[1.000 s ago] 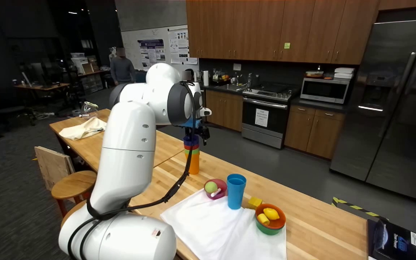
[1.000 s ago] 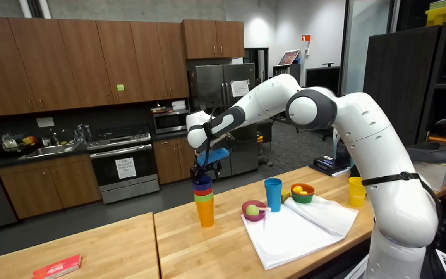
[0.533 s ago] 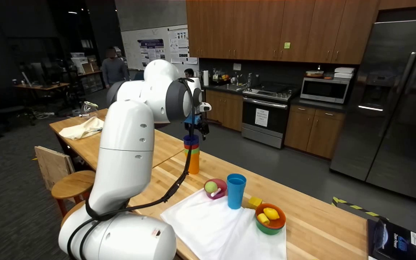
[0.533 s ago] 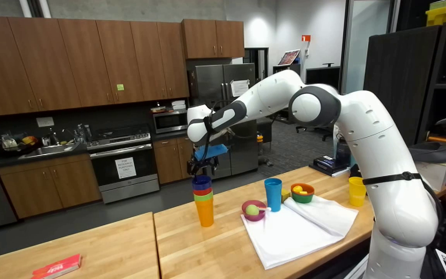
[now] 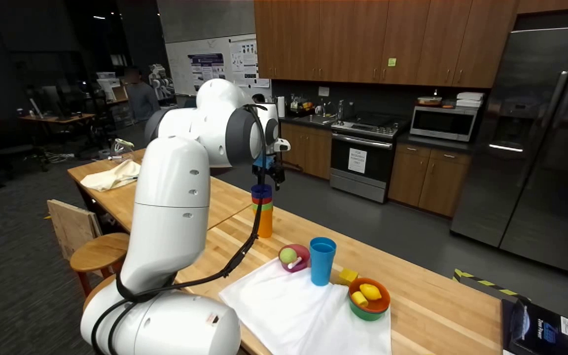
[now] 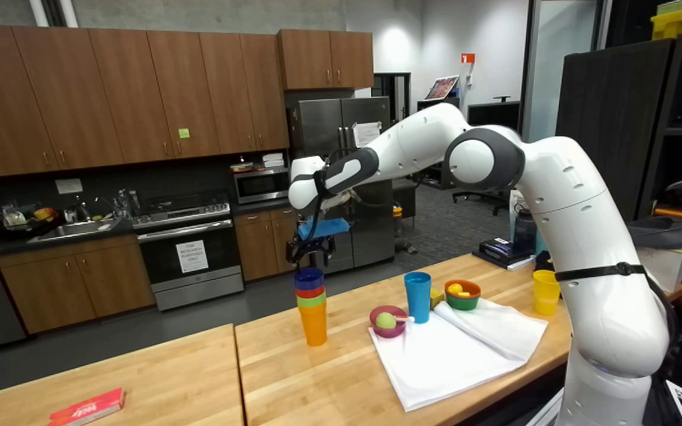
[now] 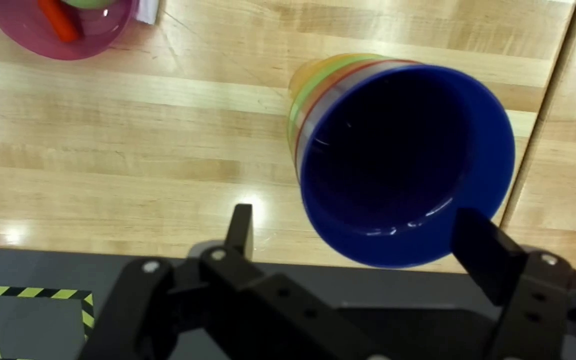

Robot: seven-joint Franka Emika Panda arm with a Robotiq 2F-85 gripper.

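Nested cup stack (image 6: pixel 312 309) stood upright, long axis vertical, mouth up; gripper (image 7: pixel 353 219) hung just above, jaws apart; magenta bowl (image 6: pixel 383 332), blue tumbler (image 6: pixel 418 299) stood nearby

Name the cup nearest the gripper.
The dark blue cup, topmost in the nested stack, below the gripper; the light blue cup and yellow cup stand farther off.

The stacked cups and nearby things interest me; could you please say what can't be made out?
Dark blue cup, wrist view: inner bottom lost in darkness; rim partly hidden by the tool.
Pink bowl, wrist view: cut off by the top edge.
Orange cup, in an exterior view: partly behind the black cable.
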